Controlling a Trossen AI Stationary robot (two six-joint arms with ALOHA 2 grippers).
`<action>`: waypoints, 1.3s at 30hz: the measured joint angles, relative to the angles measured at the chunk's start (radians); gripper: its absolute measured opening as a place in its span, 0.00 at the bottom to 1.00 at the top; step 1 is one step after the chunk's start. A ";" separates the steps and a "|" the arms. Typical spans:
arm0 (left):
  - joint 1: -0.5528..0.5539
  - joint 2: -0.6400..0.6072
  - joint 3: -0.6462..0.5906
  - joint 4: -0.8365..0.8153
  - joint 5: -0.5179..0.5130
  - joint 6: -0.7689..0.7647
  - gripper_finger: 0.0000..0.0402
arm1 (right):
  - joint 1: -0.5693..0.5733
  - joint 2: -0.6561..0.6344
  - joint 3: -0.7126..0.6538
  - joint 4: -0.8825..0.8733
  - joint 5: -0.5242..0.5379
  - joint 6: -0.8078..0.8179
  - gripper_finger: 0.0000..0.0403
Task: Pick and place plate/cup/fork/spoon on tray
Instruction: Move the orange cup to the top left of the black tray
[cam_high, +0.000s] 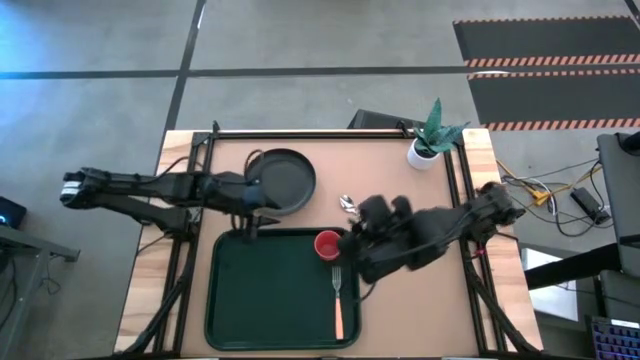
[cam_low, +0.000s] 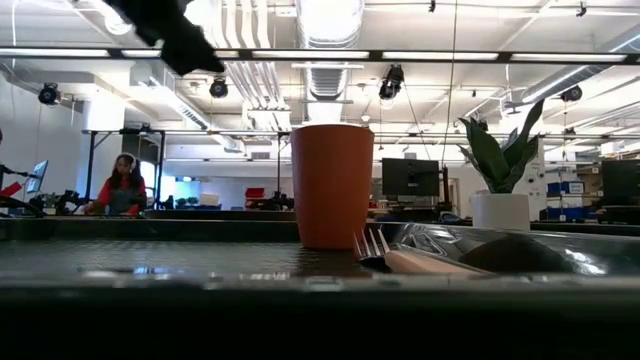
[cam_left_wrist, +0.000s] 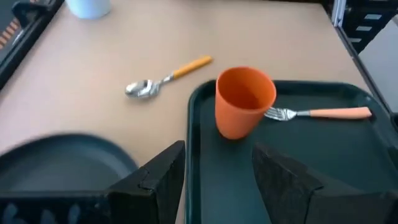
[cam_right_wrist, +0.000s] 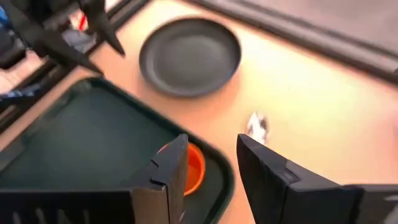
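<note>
On the tabletop beyond the dark green rectangular tray (cam_high: 270, 300), the orange-handled spoon with a silver bowl (cam_left_wrist: 165, 78) lies handle pointing away from the round black plate (cam_high: 285, 180). Nearer, the right gripper (cam_right_wrist: 208, 165) hovers empty, jaws apart; the left gripper (cam_left_wrist: 214, 171) gapes by the plate.

Setting: an open-plan robotics lab or industrial workspace — exposed ceiling ducts (cam_low: 330, 40), pipes and long strip lights (cam_low: 60, 52) run overhead, with a polished grey concrete floor (cam_high: 90, 120) marked by dark lines and orange-and-black hazard striping (cam_high: 550, 62). Furnishings: a wooden table (cam_high: 375, 160) in a black metal frame, loose cables (cam_high: 545, 195) beside it, monitors (cam_low: 410, 178) on distant benches. Occupant — a person (cam_low: 123, 188) seated at a far workstation.
</note>
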 joint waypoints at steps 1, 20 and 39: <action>-0.001 0.027 0.029 -0.008 0.000 0.006 0.42 | -0.001 -0.026 -0.010 0.000 0.012 -0.020 0.32; -0.003 0.538 0.342 -0.037 -0.005 0.004 0.45 | 0.000 -0.325 -0.035 0.000 0.067 -0.352 0.32; -0.029 0.688 0.466 -0.147 0.040 -0.080 0.45 | 0.000 -0.342 -0.036 0.001 0.063 -0.504 0.32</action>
